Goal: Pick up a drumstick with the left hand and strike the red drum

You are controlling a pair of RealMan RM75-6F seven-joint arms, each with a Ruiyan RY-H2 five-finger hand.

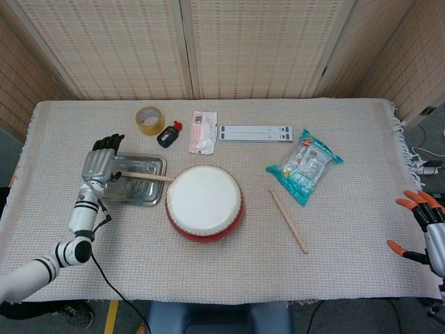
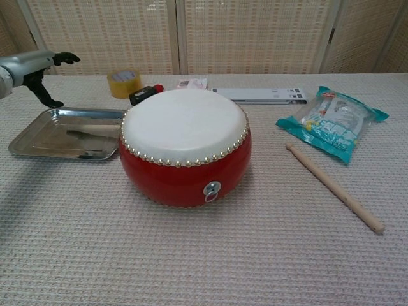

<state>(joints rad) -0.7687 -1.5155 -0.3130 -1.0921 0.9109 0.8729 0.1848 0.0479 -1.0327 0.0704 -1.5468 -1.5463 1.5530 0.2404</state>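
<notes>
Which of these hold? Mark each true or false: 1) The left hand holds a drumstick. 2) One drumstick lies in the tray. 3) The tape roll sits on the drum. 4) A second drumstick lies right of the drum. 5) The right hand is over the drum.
1) False: the left hand is empty, raised beside the tray.
2) True: a drumstick lies in it.
3) False: the tape roll is on the cloth, behind the drum.
4) True: second drumstick.
5) False: the right hand is at the table's far right edge.

Open table (image 1: 104,257) in front of the tray (image 1: 155,164), so that side's free. The red drum (image 1: 204,203) crowds the tray's right edge, tape roll (image 1: 149,120) behind it.
</notes>
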